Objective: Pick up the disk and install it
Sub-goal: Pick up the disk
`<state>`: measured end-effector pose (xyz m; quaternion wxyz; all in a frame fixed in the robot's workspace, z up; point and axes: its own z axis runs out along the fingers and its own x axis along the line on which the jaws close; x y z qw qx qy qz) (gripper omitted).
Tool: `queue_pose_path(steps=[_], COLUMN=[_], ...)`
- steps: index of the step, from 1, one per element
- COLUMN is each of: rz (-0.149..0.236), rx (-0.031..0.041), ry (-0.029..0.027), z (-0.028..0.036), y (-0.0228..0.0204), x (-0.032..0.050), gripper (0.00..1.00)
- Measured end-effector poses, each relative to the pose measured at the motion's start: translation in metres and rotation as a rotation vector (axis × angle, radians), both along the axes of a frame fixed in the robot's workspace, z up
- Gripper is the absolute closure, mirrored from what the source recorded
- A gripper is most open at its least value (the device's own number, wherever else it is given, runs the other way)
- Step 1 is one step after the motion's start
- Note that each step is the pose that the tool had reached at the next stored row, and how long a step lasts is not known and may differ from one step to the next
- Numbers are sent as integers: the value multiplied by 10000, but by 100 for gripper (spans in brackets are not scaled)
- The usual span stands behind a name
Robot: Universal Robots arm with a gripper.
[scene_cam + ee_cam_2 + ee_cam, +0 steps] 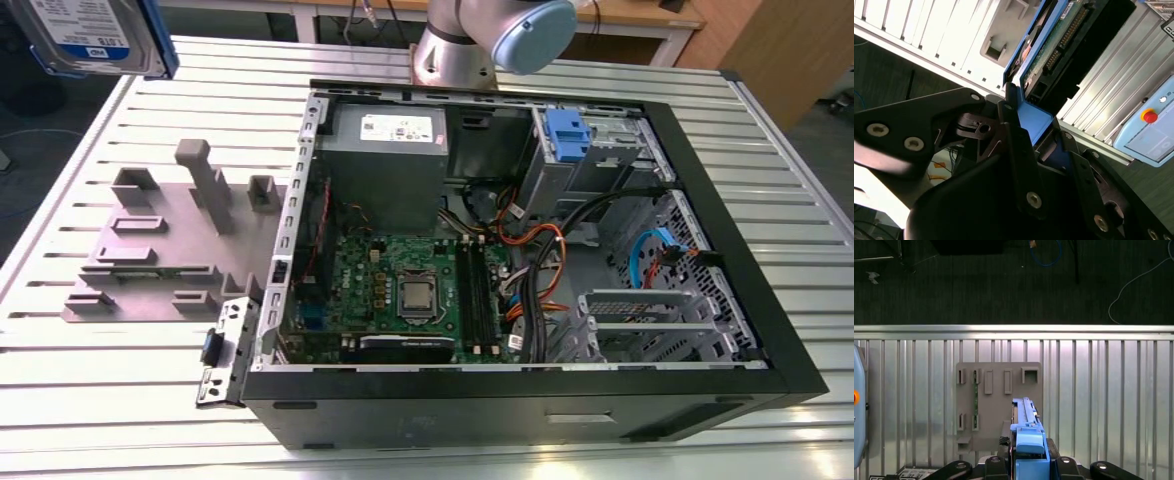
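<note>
The disk [94, 35], a silver drive with a white-and-blue label in a blue plastic caddy, hangs high at the exterior view's far left, well above the table. In the second wrist view my gripper [1026, 127] is shut on the blue caddy end of the disk [1054, 45], whose circuit board and connector edge face the camera. In the first wrist view the disk [1028, 432] stands on edge between my black fingers [999, 460], above the grey holder block [999, 400].
An open computer case [747, 300] lies on the slatted metal table [107, 400], with a grey power-supply box [387, 140] and a blue-fronted drive bay [567, 135] inside. The grey holder block [160, 240] sits beside the case. A pendant with a red button [1150, 116] lies nearby.
</note>
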<state>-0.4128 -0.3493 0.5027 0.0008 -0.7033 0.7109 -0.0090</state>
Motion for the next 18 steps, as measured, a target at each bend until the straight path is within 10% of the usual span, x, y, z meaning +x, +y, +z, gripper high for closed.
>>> queue_pose_path(steps=[18], rz=[1], rx=[1], ry=[0], z=[-2], y=[-2], x=[28], gripper=[64])
